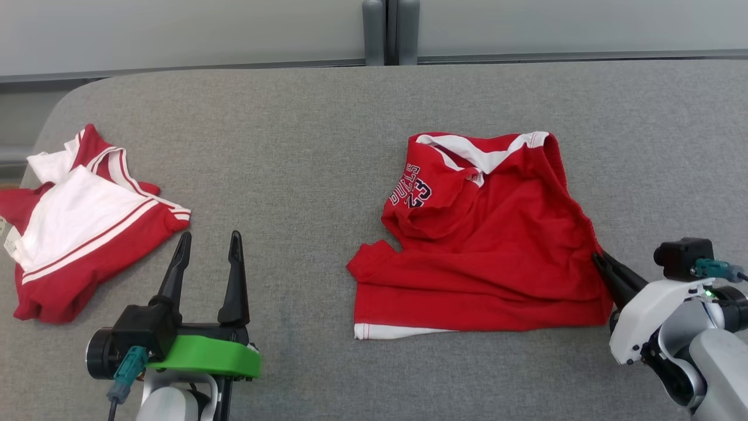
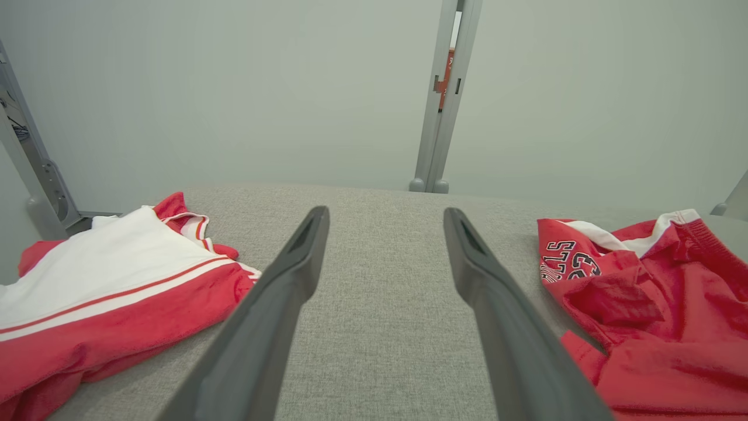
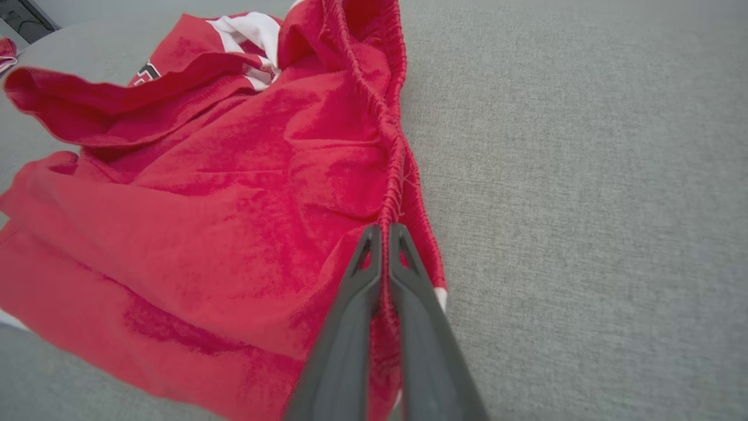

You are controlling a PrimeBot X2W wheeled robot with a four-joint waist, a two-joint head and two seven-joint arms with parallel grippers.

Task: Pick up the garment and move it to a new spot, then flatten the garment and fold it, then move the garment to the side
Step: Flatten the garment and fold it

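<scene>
The red garment (image 1: 485, 251) lies crumpled on the right half of the grey padded table (image 1: 304, 146). The right gripper (image 3: 384, 230) is pinched closed on its gathered right edge, the 2 jaws pressed together with cloth between them. The left gripper (image 1: 210, 235) stands wide open, holding nothing, between that garment and a red-and-white garment (image 1: 82, 234) at the table's left.

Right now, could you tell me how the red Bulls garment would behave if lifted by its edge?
Probably floppy: the red Bulls garment lies in soft folds. Pinched at a gathered edge by the right gripper, it would likely hang and trail. It looks thin, so light.
</scene>
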